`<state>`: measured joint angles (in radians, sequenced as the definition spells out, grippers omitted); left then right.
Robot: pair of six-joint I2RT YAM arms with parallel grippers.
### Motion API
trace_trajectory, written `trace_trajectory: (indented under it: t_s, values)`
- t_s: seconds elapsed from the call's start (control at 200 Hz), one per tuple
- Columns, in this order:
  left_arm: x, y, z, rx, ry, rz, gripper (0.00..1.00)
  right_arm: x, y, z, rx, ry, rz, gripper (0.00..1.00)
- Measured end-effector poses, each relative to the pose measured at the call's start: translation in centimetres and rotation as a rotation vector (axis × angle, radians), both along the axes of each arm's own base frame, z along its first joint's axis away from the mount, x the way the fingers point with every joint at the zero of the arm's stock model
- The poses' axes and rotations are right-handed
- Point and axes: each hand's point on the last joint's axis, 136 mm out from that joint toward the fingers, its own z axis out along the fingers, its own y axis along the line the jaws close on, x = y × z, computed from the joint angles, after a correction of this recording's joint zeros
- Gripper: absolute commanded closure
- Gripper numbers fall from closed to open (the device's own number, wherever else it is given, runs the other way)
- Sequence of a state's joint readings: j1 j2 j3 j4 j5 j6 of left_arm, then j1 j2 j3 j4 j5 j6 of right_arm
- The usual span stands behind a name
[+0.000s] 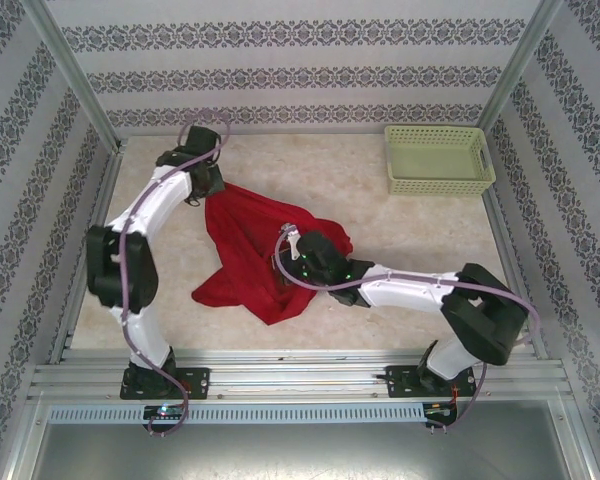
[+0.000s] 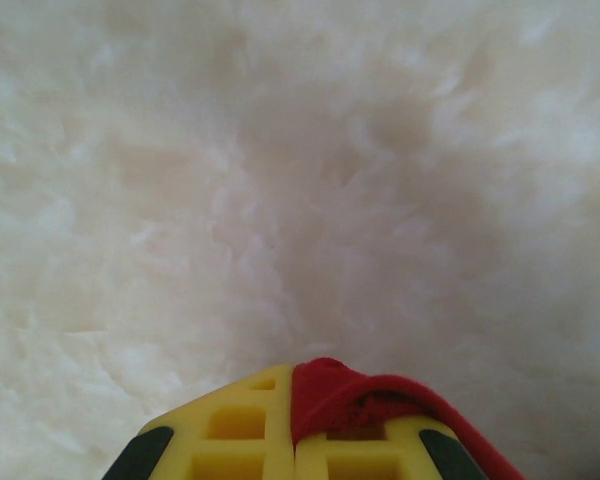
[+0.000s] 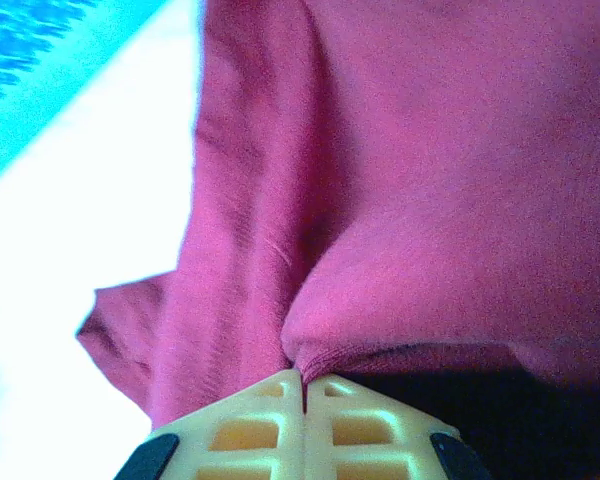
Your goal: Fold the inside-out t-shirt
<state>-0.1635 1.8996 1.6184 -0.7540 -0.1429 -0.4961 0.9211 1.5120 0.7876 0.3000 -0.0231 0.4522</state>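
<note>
Two grips are set on the inside-out t-shirt [image 1: 248, 262]. Our left hand [image 2: 294, 388] is closed on a red edge near the far-left corner of the counter [image 1: 400, 225], and our right hand [image 3: 302, 384] is pinched shut on a fold near the counter's middle. The shirt lies bunched between them, well apart from the basket [image 1: 438, 158] in the far-right corner. We judge this the spreading step, with no fold made yet. Next, drawing the hands apart should open the cloth flat without it slipping.

Both jaws closed — left arm [image 1: 145, 215] stretched far forward, right arm [image 1: 410, 288] bent inward
</note>
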Motion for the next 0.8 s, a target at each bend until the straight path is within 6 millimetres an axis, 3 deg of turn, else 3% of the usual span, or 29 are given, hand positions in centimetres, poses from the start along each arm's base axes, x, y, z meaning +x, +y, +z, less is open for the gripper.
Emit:
trace_trajectory:
  t_s: [0.115,0.235,0.325,0.435,0.485,0.57,0.61,0.62,0.644,0.719,0.799]
  values:
    - [-0.3,0.7,-5.1,0.057,0.14,0.014,1.0,-1.2,-0.2,3.2,0.07,-0.047,0.048,1.0]
    - [-1.3,1.4,-7.4,0.087,0.223,0.022,0.95,-1.8,-1.1,5.9,0.133,-0.092,0.062,1.0]
    - [-2.1,1.6,-7.8,0.074,0.242,0.025,0.76,-1.2,-2.2,6.5,0.155,-0.103,0.046,1.0]
    - [-4.1,0.9,-7.8,0.027,0.262,-0.009,0.51,-0.2,-3.5,5.7,0.147,-0.088,0.011,1.0]
    - [-5.5,0.1,-7.4,-0.007,0.256,-0.043,0.42,0.1,-3.9,5.4,0.143,-0.084,0.0,1.0]
    - [-8.9,-2.8,-4.6,-0.058,0.192,-0.14,0.28,0.1,-4.1,5.2,0.139,-0.078,0.0,1.0]
    - [-10.5,-5.0,-2.6,-0.079,0.143,-0.225,0.24,-0.1,-4.1,5.2,0.138,-0.075,0.004,1.0]
    - [-11.3,-6.5,-1.4,-0.09,0.11,-0.275,0.23,-0.2,-4.2,5.2,0.139,-0.075,0.006,1.0]
    - [-11.7,-7.4,-0.6,-0.1,0.084,-0.305,0.21,-0.2,-4.2,5.2,0.139,-0.075,0.007,1.0]
    - [-14.1,-12.9,3.5,-0.157,-0.059,-0.499,0.19,-0.4,-4.3,5.4,0.143,-0.075,0.011,1.0]
    - [-16.5,-16.3,5.3,-0.213,-0.12,-0.631,0.19,-0.6,-4.4,5.4,0.142,-0.073,0.014,1.0]
